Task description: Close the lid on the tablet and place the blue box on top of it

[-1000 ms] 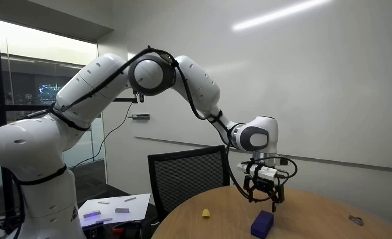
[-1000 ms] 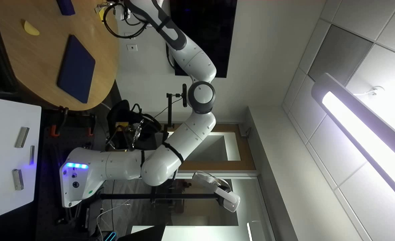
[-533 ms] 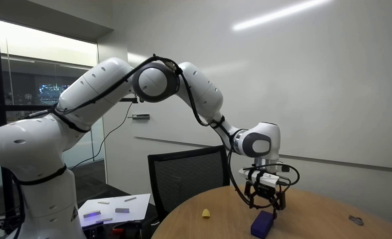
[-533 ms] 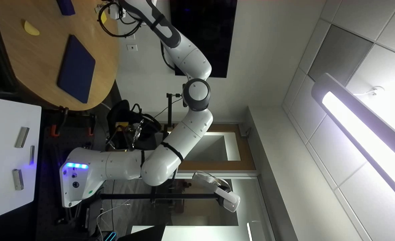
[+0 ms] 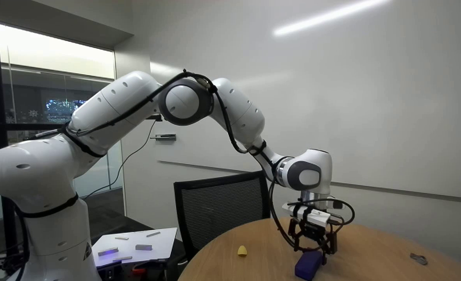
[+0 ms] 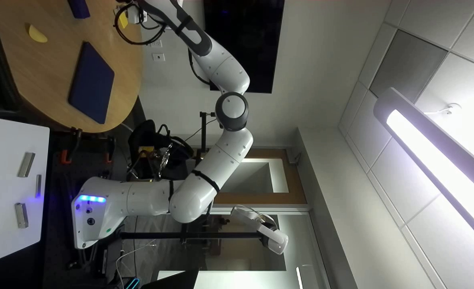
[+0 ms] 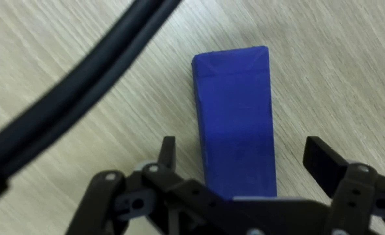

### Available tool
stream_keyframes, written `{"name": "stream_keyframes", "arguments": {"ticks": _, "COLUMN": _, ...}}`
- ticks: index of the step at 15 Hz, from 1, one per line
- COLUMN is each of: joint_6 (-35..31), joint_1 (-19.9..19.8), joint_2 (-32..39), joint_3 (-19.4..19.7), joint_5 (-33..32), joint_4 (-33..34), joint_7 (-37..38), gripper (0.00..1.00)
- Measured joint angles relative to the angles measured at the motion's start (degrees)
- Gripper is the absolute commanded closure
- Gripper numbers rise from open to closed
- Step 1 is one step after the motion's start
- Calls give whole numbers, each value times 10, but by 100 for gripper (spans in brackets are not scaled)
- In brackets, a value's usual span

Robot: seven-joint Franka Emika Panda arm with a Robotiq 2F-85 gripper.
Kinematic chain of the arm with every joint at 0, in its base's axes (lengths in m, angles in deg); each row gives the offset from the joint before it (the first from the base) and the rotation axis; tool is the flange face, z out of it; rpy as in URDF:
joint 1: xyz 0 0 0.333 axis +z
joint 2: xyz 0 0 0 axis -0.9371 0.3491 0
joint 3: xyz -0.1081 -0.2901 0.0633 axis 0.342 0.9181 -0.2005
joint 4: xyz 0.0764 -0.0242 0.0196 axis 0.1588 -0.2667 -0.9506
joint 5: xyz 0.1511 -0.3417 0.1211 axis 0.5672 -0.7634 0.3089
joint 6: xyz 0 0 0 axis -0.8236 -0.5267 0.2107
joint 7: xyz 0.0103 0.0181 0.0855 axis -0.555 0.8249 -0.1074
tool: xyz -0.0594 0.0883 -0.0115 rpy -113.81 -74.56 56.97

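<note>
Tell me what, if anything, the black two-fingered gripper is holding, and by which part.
Nothing is held: the gripper stands open, with a gap between its jaws and the blue rectangular box on each side.

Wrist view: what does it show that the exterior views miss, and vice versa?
Only the wrist view: a gap between the open gripper and each long side of the blue box.
Only the exterior views: in an exterior view, the tablet lying flat; in both exterior views, the yellow object.
Shared: the blue box, the gripper and the table.
</note>
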Motion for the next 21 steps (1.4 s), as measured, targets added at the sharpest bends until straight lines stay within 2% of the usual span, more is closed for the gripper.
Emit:
{"name": "stream_keyframes", "arguments": {"ticks": 7, "joint_6": 7, "joint_1": 0, "joint_2": 14, "joint_3": 3, "joint_5": -16, "joint_4": 8, "joint_7": 0, "gripper": 0}}
{"name": "stream_keyframes", "arguments": {"ticks": 8, "joint_6": 8, "joint_1": 0, "joint_2": 15, "joint_3": 3, "joint_5": -18, "joint_4": 8, "joint_7": 0, "gripper": 3}}
{"name": "stream_keyframes", "arguments": {"ticks": 9, "joint_6": 9, "joint_1": 0, "joint_2": 16, "joint_3": 3, "joint_5": -18, "joint_4": 9, "joint_7": 0, "gripper": 27}}
{"name": "stream_keyframes", "arguments": {"ticks": 11, "joint_6": 11, "joint_1": 0, "joint_2": 18, "joint_3": 4, "joint_5": -18, "joint_4": 10, "joint_7": 0, "gripper": 30}}
{"name": "stream_keyframes", "arguments": {"ticks": 16, "joint_6": 14, "joint_1": -1, "joint_2": 19, "joint_3": 5, "joint_5": -18, "joint_4": 11, "joint_7": 0, "gripper": 69}}
{"name": "stream_keyframes", "arguments": {"ticks": 21, "joint_6": 17, "joint_1": -2, "joint_2": 20, "joint_3": 6, "joint_5": -18, "joint_4": 13, "joint_7": 0, "gripper": 69}}
